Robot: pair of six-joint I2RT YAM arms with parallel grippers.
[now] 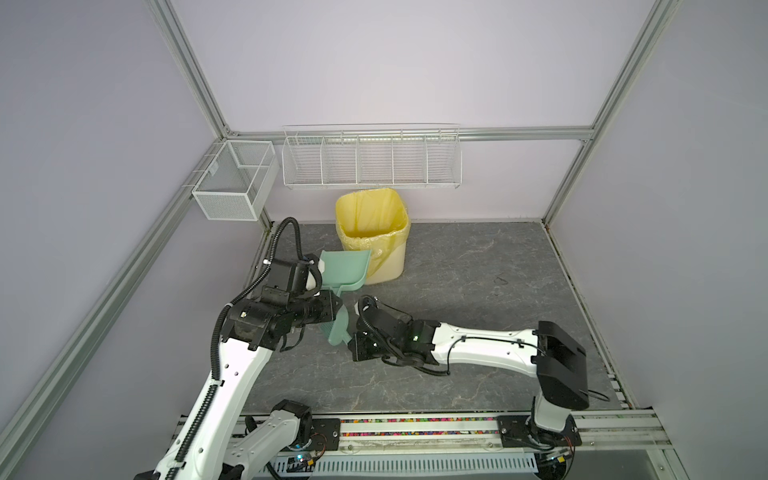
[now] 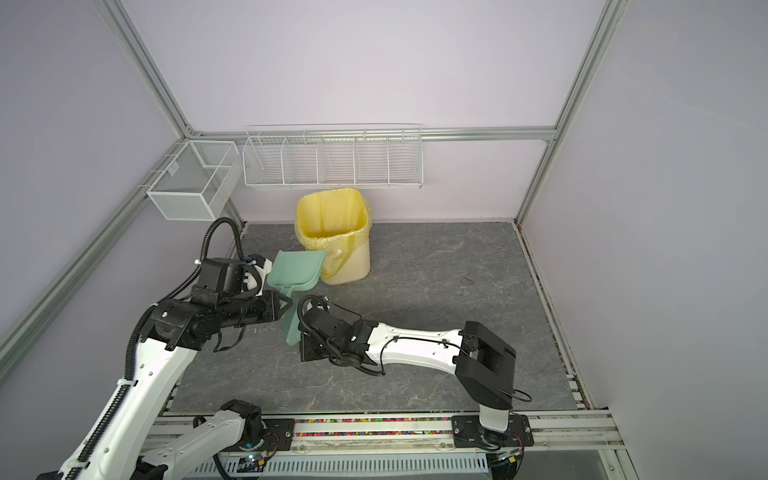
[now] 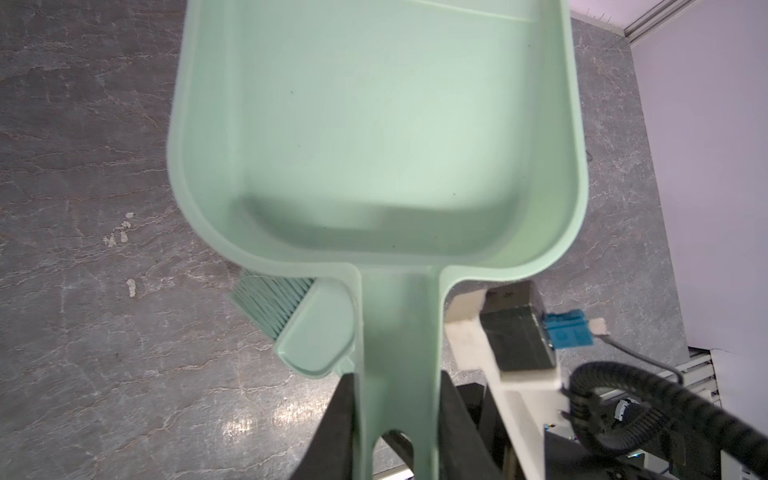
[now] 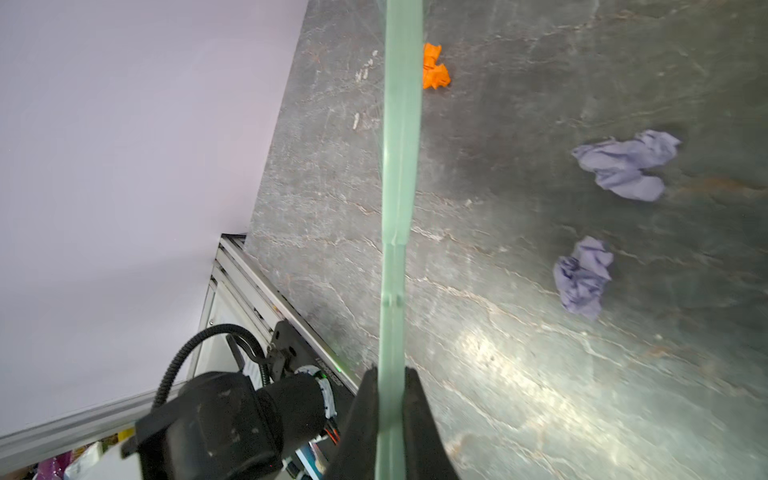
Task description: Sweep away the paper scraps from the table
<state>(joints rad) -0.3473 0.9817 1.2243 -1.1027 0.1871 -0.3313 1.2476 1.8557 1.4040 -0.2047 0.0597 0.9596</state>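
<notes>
**Step in hand (judgement):** positioning the tools for a sweeping pass.

The counter is bare wherever both top views show it. The arms cover its near left part.

The left end effector is clenched on the handle of the dustpan. The pan appears raised off the counter, with its open lip just beside the bin.

The right end effector is clenched on the handle of the brush. The bristle head sits close under the handle end of the pan.

**Next move (judgement):**
1. Set the pan lip flat on the counter near the scraps.
2. Place the bristles on the far side of the scraps.
3. Draw the bristles toward the lip with a slow stroke, since light wads are likely to skip aside.

**Containers:**
1. Wire rack, on the back wall: five compartments, with nothing visible in any of them.
2. Bin, on the counter at the back wall, with a yellow liner: its contents cannot be told.
3. Mesh basket, on the left wall: two compartments, with nothing visible.
4. Dustpan: empty.

**Task items:** three paper scraps lie on the counter in the right wrist view.
- A larger lilac scrap is well apart from the brush handle.
- A smaller lilac scrap is near the larger one.
- An orange scrap is just beside the brush handle.

None of them shows in either top view.
</notes>
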